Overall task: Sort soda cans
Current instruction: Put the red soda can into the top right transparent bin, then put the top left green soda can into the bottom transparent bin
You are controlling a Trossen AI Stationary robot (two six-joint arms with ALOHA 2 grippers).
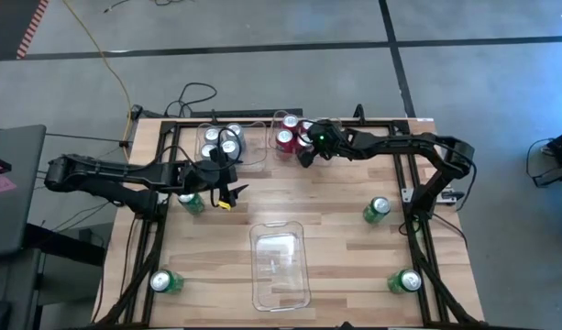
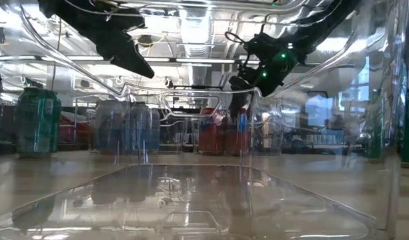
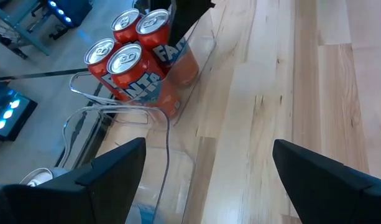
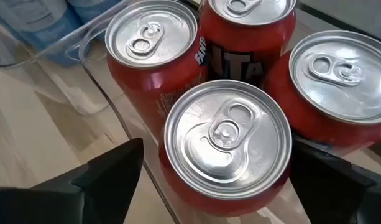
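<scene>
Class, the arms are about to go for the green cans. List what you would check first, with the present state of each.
1. Four red cans upright together in their clear bin: ok.
2. Right gripper open and empty above them: ok.
3. Left gripper open, empty: ok.
4. Front bin free to take cans: ok.
5. Four green cans out on the table, unsorted: not ok.
6. Silver cans all four binned: ok.

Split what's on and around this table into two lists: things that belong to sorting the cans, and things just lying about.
Part of the job:
- four red cans in a clear bin, right pincer open over them
- silver cans in the neighbouring bin
- four green cans loose on the table
- empty clear bin
- left pincer, open

Lying about:
- yellow cable on the floor
</scene>
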